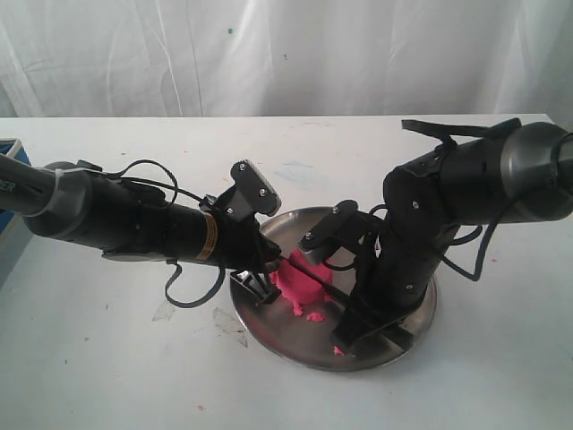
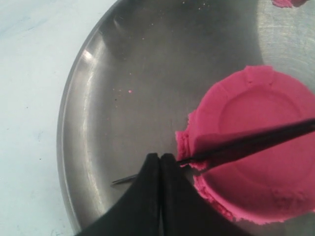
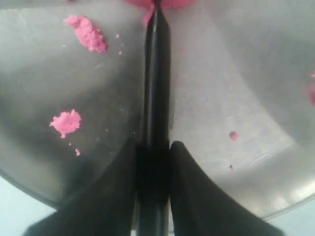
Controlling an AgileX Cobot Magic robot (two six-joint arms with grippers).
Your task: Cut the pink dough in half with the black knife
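Note:
The pink dough [image 1: 300, 282] [image 2: 256, 191], one round puck with a ridged top, lies on the steel plate [image 1: 394, 354] [image 2: 123, 88]. The black knife [image 2: 256, 140] [image 3: 156, 73] lies across the puck's top and has dented its near edge. My right gripper [image 1: 358, 313] [image 3: 153, 145] is shut on the knife's handle. My left gripper [image 1: 262, 291] [image 2: 160, 156] is shut, its tips pressed together right over the blade near its point, beside the puck. The blade's point shows past the fingers on the plate. I cannot tell whether the tips touch the blade.
Loose pink crumbs [image 1: 313, 315] [image 3: 87, 33] lie on the plate near the puck and near the rim. The plate stands on a white table [image 1: 107, 376]. A blue object [image 1: 7, 184] sits at the table's left edge. A white curtain hangs behind.

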